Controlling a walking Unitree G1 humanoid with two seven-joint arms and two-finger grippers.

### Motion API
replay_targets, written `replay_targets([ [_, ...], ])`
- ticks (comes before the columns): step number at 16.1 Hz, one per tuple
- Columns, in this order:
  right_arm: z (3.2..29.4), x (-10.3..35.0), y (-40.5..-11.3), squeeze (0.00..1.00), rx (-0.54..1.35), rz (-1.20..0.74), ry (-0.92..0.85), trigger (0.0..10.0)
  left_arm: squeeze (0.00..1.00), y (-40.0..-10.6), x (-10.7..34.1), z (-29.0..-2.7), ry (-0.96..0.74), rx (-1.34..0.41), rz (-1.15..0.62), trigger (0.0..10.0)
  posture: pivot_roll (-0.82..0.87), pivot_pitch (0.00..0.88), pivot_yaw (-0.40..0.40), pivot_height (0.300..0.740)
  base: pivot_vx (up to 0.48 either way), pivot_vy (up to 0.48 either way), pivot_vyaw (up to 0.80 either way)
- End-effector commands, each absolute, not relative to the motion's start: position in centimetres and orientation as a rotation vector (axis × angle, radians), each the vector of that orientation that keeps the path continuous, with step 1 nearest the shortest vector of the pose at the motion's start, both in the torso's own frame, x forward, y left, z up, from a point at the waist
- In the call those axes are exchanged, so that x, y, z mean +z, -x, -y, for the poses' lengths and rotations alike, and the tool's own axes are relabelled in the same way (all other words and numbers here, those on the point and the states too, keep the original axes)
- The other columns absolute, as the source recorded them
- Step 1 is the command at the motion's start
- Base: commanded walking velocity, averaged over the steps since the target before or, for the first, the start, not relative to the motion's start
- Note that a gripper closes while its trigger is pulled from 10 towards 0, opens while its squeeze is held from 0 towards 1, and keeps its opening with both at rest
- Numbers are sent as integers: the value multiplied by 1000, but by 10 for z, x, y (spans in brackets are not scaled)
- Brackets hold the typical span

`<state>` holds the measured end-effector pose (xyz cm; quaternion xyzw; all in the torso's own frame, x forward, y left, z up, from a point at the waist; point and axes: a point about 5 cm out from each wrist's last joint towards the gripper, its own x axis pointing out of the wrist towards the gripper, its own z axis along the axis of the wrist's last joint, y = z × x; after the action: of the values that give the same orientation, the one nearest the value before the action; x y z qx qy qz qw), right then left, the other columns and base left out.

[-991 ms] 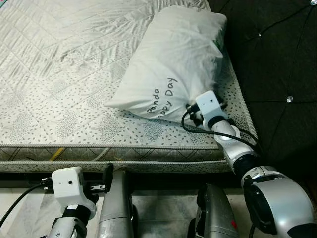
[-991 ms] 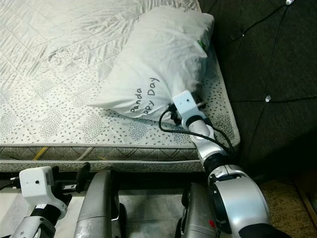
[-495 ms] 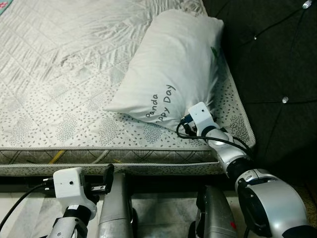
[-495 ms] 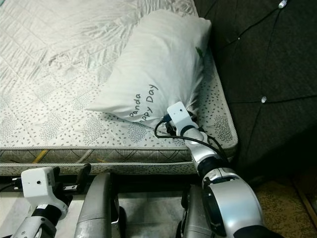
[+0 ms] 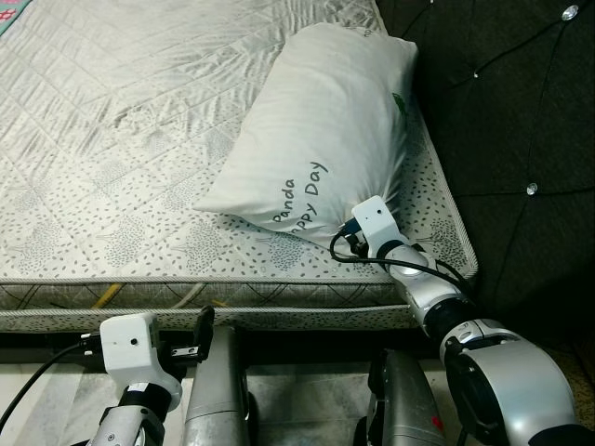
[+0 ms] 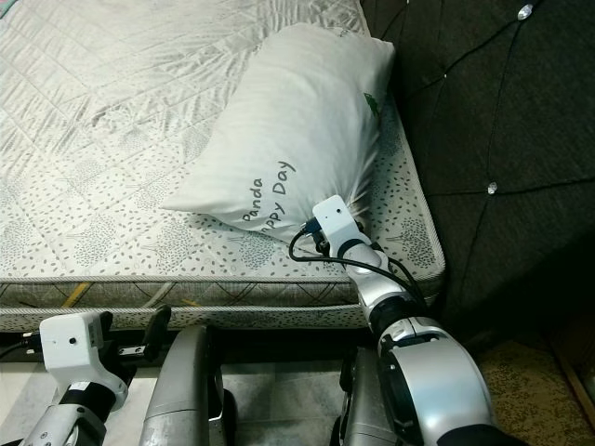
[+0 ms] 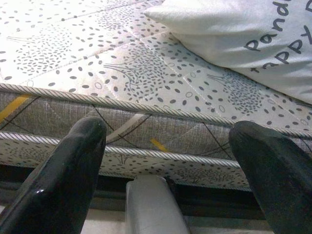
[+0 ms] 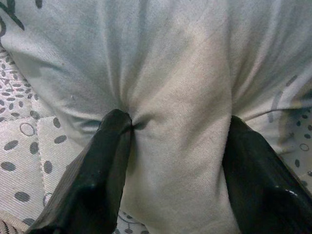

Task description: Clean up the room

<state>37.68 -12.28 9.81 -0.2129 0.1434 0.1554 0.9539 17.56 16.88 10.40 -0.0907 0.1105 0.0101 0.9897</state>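
Right gripper (image 8: 173, 161) reaches onto the mattress (image 5: 139, 158), fingers part open and pinching the near corner of the white pillow (image 5: 325, 139) by the headboard (image 5: 521, 121). Since before, this arm drew back slightly. Left gripper (image 7: 168, 170) hangs open below the bed edge.

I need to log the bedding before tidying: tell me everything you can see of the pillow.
The pillow is white, soft-looking fabric, printed "Panda" and "Day" in grey near its lower end, with a small green mark on one side. It lies flat on the patterned mattress, beside the dark tufted headboard. The right gripper straddles its near corner, fingers pressing creases into the cloth.
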Motion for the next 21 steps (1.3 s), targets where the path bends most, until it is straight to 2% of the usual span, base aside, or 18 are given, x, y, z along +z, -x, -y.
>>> replay_targets([
  [1,121,76,-365,0,342,-382,419,0,0,-173,100,-171,179,28,-237,10000,226,167,10,565,0,0,0],
  [10,117,76,-365,0,328,-375,396,0,0,-185,115,-167,162,-17,-172,10000,226,170,9,565,0,0,0],
  [14,117,76,-364,0,322,-374,388,0,0,-182,116,-157,186,-122,-174,10000,225,170,11,565,0,0,0],
  [21,121,80,-368,0,279,-361,393,0,0,-182,113,-159,182,-96,-187,10000,227,170,6,565,0,0,0],
])
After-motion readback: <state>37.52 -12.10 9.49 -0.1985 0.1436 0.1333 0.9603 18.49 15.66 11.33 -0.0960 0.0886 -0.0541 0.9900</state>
